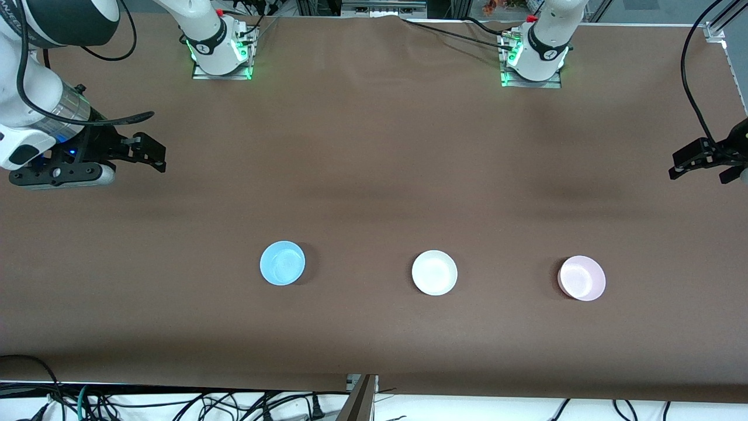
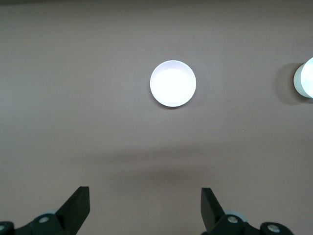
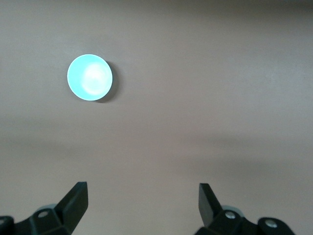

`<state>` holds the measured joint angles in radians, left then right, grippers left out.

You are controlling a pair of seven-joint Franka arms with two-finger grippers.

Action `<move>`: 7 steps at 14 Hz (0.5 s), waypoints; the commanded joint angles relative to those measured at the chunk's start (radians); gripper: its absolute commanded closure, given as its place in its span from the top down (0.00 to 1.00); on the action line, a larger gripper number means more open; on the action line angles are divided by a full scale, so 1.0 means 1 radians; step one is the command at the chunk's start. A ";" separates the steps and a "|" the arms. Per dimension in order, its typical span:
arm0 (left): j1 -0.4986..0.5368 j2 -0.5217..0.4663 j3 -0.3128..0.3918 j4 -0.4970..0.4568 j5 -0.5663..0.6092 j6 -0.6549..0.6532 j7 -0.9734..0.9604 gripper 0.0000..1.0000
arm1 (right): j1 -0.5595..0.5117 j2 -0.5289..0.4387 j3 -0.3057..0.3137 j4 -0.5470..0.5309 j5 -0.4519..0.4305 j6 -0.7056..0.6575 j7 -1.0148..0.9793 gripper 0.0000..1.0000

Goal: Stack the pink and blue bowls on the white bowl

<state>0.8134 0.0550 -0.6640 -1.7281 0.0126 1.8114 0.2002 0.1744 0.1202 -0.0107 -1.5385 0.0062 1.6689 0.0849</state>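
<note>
Three bowls sit upright in a row on the brown table (image 1: 374, 175), well apart: the blue bowl (image 1: 282, 263) toward the right arm's end, the white bowl (image 1: 435, 272) in the middle, the pink bowl (image 1: 581, 278) toward the left arm's end. The right gripper (image 1: 153, 153) and the left gripper (image 1: 698, 164) hover over bare table at their own ends, fingers spread wide, holding nothing.

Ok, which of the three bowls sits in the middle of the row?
The white bowl: it lies between the blue bowl, toward the right arm's end, and the pink bowl, toward the left arm's end.
</note>
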 commanded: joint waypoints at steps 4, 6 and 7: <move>0.013 0.293 0.003 0.027 0.160 0.217 -0.021 1.00 | -0.003 -0.005 0.000 0.001 -0.002 -0.006 0.013 1.00; -0.022 0.394 0.003 0.028 0.263 0.291 -0.144 1.00 | -0.003 -0.005 0.000 -0.002 -0.002 -0.006 0.012 1.00; -0.063 0.437 0.003 0.028 0.303 0.310 -0.263 1.00 | -0.003 -0.005 0.000 -0.002 -0.002 -0.006 0.012 1.00</move>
<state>0.8141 0.3994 -0.6523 -1.7328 0.2317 2.0941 0.1013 0.1741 0.1203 -0.0134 -1.5388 0.0062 1.6689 0.0849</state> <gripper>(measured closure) 0.000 0.000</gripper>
